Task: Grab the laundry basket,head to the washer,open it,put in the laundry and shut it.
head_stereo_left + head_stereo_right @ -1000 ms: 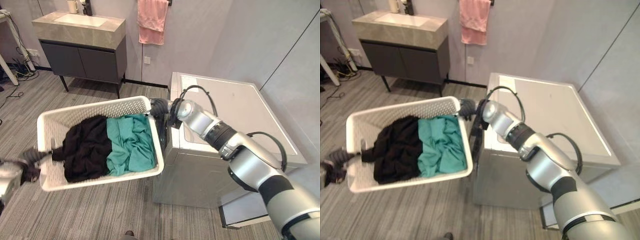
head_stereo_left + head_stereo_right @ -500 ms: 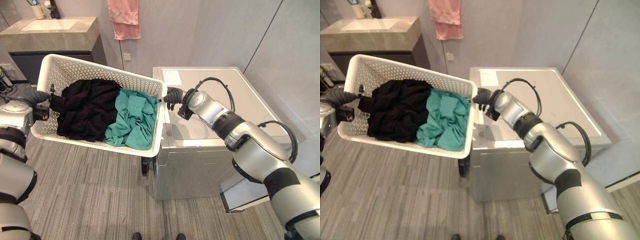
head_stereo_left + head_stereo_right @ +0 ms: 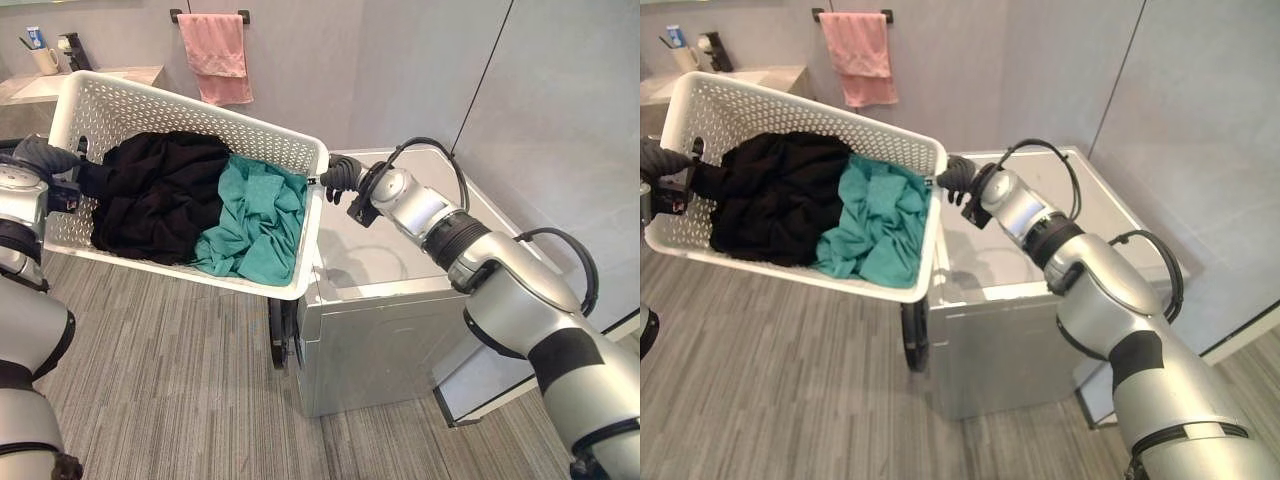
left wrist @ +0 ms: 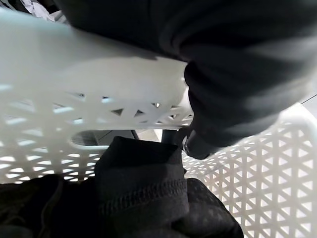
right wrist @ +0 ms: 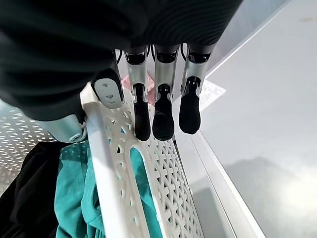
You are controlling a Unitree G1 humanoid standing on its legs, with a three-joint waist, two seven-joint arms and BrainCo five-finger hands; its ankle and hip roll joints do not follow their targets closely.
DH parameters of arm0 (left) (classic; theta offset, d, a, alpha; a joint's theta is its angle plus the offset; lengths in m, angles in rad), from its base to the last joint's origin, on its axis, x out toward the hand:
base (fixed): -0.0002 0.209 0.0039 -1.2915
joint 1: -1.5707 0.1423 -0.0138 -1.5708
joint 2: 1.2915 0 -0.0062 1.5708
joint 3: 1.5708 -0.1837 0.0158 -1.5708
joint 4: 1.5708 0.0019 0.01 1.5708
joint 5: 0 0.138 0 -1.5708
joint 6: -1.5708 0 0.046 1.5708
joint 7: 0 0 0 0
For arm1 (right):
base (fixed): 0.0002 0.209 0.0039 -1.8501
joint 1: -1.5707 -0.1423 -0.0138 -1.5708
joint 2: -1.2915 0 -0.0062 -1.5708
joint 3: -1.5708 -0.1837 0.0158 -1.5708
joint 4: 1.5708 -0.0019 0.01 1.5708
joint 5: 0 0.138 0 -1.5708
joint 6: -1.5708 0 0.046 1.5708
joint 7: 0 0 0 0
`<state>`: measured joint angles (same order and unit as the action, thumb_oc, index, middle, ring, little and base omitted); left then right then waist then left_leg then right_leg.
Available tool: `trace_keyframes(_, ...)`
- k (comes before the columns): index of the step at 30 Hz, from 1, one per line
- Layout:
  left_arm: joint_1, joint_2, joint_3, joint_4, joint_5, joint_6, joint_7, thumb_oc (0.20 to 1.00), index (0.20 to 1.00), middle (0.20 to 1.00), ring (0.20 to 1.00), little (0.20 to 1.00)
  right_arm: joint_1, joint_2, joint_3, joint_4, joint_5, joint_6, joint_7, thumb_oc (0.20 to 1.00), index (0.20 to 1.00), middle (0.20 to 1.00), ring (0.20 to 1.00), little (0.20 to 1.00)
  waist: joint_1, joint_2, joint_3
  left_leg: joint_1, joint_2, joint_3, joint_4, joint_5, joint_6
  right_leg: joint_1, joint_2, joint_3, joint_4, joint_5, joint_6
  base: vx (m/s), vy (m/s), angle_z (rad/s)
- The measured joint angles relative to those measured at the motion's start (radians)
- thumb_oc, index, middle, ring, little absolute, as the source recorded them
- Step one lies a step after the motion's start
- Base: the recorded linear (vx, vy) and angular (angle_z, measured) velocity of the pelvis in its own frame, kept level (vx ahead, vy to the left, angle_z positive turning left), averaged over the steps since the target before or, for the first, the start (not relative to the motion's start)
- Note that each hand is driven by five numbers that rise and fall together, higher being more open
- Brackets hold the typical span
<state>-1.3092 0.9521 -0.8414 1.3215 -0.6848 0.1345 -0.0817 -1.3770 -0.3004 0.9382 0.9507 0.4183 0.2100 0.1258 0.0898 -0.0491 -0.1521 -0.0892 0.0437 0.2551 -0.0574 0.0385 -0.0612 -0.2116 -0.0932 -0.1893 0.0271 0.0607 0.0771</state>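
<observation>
White perforated plastic laundry basket point(image 3: 190, 110) is held up between both arms, tilted, its right end over the left edge of the grey front-loading washer point(image 3: 400, 290). Inside: black garment point(image 3: 160, 195) on the left, teal garment point(image 3: 250, 220) on the right, touching. Right robot hand point(image 5: 156, 106) pinches the basket's right end rim, fingers outside the wall, thumb inside. Left robot hand point(image 3: 40, 160) is at the left end handle; its wrist view shows the dark cover against the rim, grip state can't tell. Washer door open. Pink towel point(image 3: 215, 55) hangs on the wall behind.
</observation>
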Motion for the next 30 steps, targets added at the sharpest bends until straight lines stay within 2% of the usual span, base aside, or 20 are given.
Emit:
trace_keyframes(5,-0.041,-0.018,-0.019,0.024,-0.001,0.002,0.025,0.200,0.200,0.200,0.200,0.200,-0.032,-0.014,0.010,0.000,0.003,0.000,-0.021,0.200,0.200,0.200,0.200,0.200,-0.020,0.017,-0.015,-0.004,-0.009,0.003,-0.016,0.004,0.000,-0.015,-0.008,0.001,0.006,0.003,0.003,0.01,-0.002,0.01)
trace_keyframes(13,-0.209,-0.068,-0.037,0.025,-0.042,0.002,0.063,0.200,0.200,0.200,0.200,0.200,-0.121,-0.075,0.004,0.046,0.020,-0.001,-0.135,0.200,0.200,0.200,0.200,0.200,-0.057,0.021,-0.024,-0.004,-0.014,0.025,-0.016,0.007,-0.002,-0.030,-0.008,0.033,-0.001,0.018,0.003,0.01,-0.001,-0.12)
trace_keyframes(17,-0.224,-0.087,-0.037,0.025,-0.060,0.002,0.078,0.200,0.200,0.200,0.200,0.200,-0.122,-0.084,0.005,0.047,0.020,-0.002,-0.164,0.200,0.200,0.200,0.200,0.200,-0.081,0.059,-0.049,-0.010,-0.014,0.025,-0.017,0.007,-0.002,-0.031,-0.003,0.045,-0.027,0.030,0.004,0.01,-0.014,-0.11)
trace_keyframes(19,-0.224,-0.104,-0.037,0.032,-0.058,0.002,0.078,0.200,0.200,0.200,0.200,0.200,-0.122,-0.096,0.007,0.052,0.018,-0.002,-0.165,0.200,0.200,0.200,0.200,0.200,-0.083,0.072,-0.058,-0.011,-0.009,0.024,-0.017,0.008,-0.003,-0.029,0.004,0.047,-0.037,0.035,-0.001,0.02,-0.027,-0.08)
trace_keyframes(29,-0.172,-0.224,-0.028,0.072,-0.053,0.014,0.088,0.200,0.200,0.200,0.200,0.200,-0.118,-0.105,0.008,0.157,-0.033,0.004,-0.140,0.200,0.200,0.200,0.200,0.200,-0.087,0.090,-0.058,-0.021,0.016,0.011,-0.018,0.015,-0.011,-0.034,0.031,0.045,-0.048,0.043,-0.015,0.00,-0.004,-0.01)
trace_keyframes(30,-0.145,-0.242,-0.019,0.072,-0.053,0.014,0.095,0.200,0.200,0.200,0.200,0.200,-0.118,-0.107,0.013,0.168,-0.052,0.004,-0.134,0.200,0.200,0.200,0.200,0.200,-0.091,0.101,-0.062,-0.027,0.016,0.007,-0.018,0.015,-0.011,-0.039,0.030,0.045,-0.047,0.042,-0.015,-0.01,-0.014,0.04)
